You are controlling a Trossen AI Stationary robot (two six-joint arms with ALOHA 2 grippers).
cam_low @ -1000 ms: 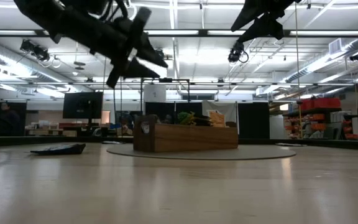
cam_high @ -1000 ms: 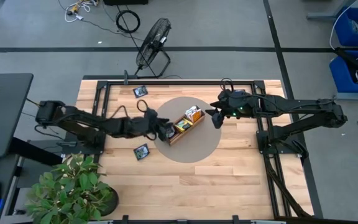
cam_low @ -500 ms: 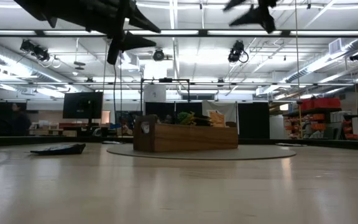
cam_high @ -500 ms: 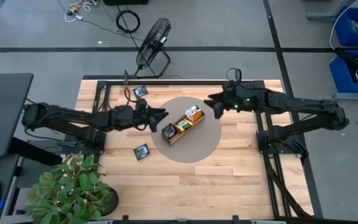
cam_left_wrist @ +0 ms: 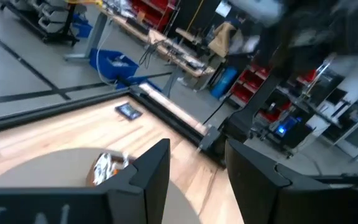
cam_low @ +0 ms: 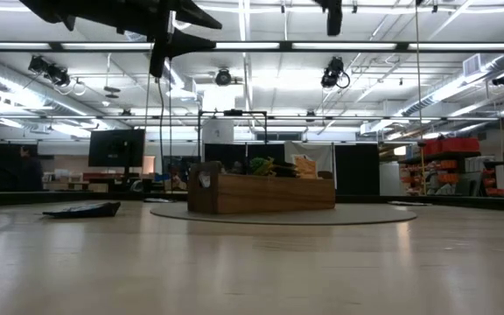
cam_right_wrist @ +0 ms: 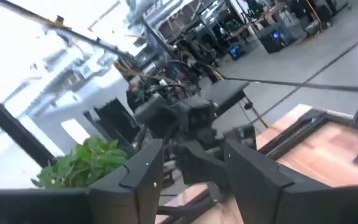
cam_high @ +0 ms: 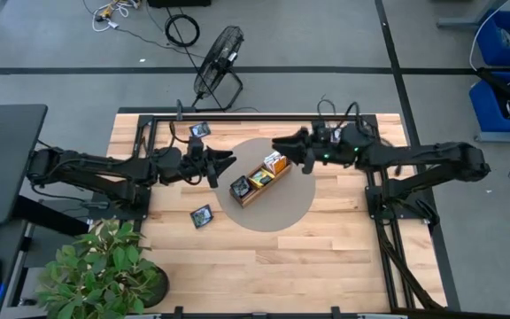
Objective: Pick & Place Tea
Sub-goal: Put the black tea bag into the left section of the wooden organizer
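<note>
On the table's left half, you have two loose navy tea packets, one at the far edge [cam_high: 200, 129] and one nearer you [cam_high: 203, 215], with the empty, open left gripper [cam_high: 223, 160] between them and far closer than the open right gripper [cam_high: 283, 142], beyond the tray [cam_high: 245, 196].

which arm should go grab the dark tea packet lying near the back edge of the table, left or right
Probably left. The left gripper, open and empty, hangs just beside that dark packet, on its side of the tray. The right gripper, also open, sits across the tray, farther from the packet.
</note>
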